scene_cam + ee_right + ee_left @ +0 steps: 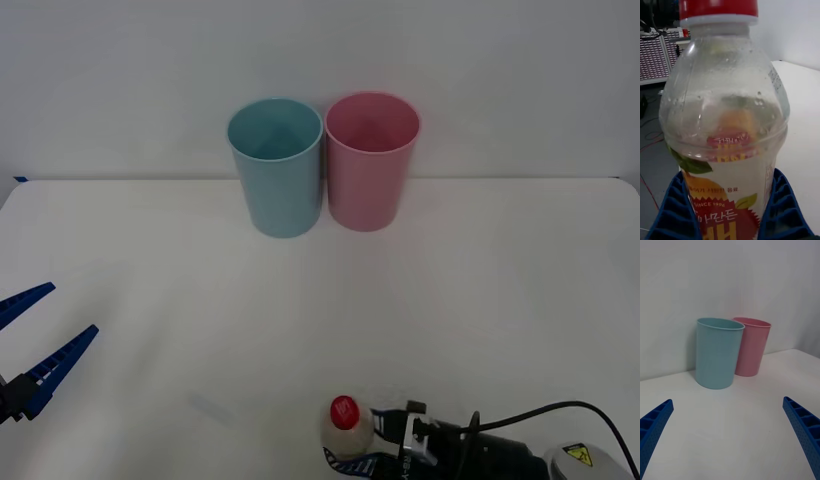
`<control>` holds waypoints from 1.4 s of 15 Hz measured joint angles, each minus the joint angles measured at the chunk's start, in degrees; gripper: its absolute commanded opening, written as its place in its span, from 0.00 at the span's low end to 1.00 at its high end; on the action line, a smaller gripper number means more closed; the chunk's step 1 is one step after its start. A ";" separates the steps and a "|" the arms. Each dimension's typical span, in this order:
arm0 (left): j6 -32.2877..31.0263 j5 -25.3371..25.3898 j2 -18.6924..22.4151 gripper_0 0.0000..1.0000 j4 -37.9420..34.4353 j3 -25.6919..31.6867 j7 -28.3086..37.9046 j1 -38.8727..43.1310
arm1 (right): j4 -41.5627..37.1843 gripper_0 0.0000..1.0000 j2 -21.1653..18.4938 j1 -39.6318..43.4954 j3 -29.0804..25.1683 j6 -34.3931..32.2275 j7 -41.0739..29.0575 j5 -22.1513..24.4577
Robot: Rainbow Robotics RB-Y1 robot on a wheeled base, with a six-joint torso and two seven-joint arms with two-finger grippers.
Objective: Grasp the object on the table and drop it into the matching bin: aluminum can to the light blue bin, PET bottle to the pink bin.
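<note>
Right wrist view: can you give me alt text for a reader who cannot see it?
A small clear PET bottle with a red screw cap and a yellow-orange-green label stands upright, close to the camera, clamped between the blue ribbed jaws of the right gripper. Behind it on one side lies the white table.

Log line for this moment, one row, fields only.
right gripper: shut on PET bottle, near table edge | left gripper: open, idle at left | pink bin, light blue bin: upright, side by side, far edge
</note>
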 measured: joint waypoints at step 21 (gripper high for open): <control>0.00 0.00 0.00 1.00 0.00 0.00 0.00 0.00 | -27.06 0.00 -3.16 2.02 -11.28 9.18 -23.44 -3.95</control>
